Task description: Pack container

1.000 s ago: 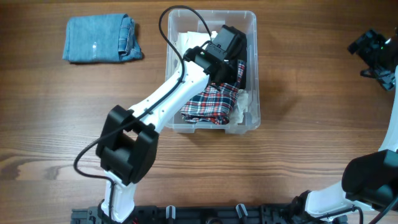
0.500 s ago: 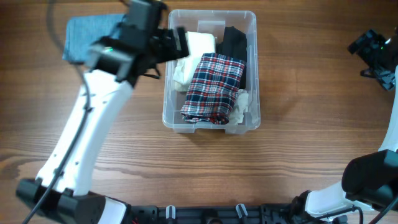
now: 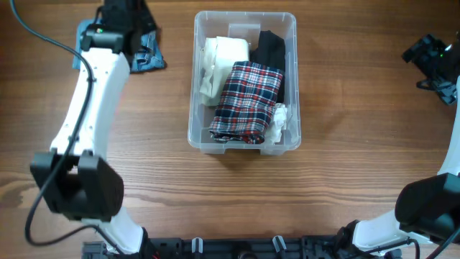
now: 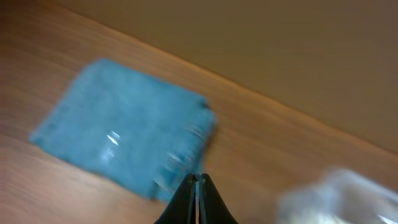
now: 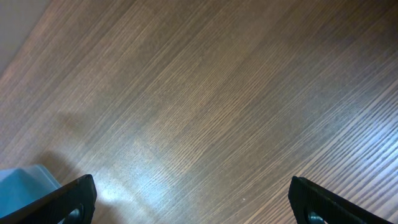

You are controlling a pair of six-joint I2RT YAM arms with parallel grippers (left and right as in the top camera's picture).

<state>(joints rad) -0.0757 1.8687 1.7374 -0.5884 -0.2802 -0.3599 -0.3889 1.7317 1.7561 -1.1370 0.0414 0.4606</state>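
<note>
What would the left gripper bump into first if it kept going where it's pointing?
Probably the folded blue denim garment: the shut left gripper aims at its edge nearest the container, though the blurred view leaves depth unclear.

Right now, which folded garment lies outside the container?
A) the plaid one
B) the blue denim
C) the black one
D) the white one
B: the blue denim lies flat to the left of the container, outside its walls, while the other three garments are inside it.
</note>
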